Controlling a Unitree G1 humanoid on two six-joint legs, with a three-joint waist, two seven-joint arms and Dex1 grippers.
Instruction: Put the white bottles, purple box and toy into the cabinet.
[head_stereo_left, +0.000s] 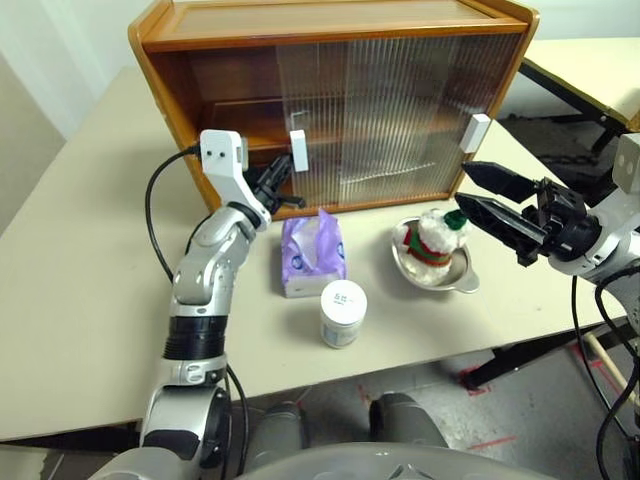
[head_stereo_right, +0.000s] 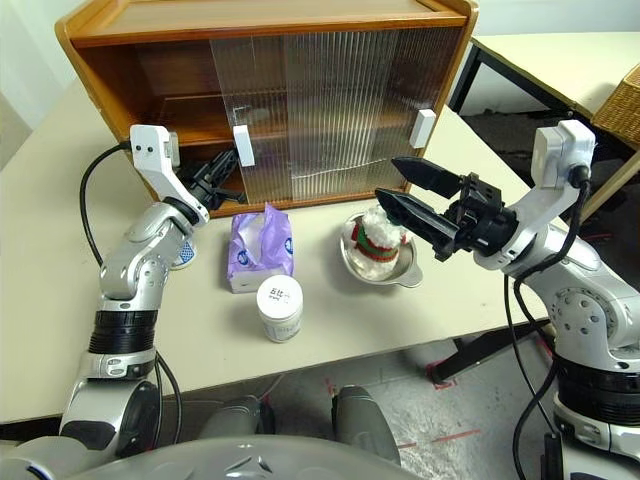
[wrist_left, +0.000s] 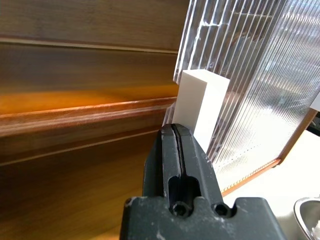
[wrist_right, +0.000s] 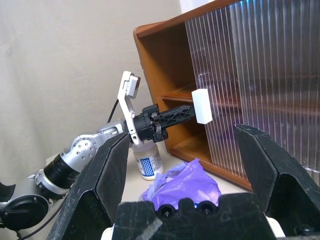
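we see the left gripper (wrist_left: 176, 131) pressed together, its tip at the white handle (head_stereo_left: 298, 151) of the cabinet (head_stereo_left: 340, 100), holding nothing. the right gripper (head_stereo_left: 485, 196) is spread wide above the toy (head_stereo_left: 432, 240) in its metal dish (head_stereo_left: 462, 280). the purple box (head_stereo_left: 312, 255) and a white bottle (head_stereo_left: 343, 313) stand near; its label's unreadable.

Bright, even light; glare on the cabinet's (head_stereo_left: 340, 100) ribbed doors.

The left part of the orange-brown wooden cabinet (head_stereo_left: 330, 100) is left open, while the rest of its front is closed off by ribbed translucent sliding doors (head_stereo_left: 400, 115). That opening is partly occupied by the shut left gripper (head_stereo_left: 283, 178), pressed against a white rectangular handle (head_stereo_left: 298, 150). The table in front is cluttered by a lavender tissue pack (head_stereo_left: 313, 254), a white lidded jar (head_stereo_left: 342, 313) and a shallow metal dish (head_stereo_left: 437, 270).
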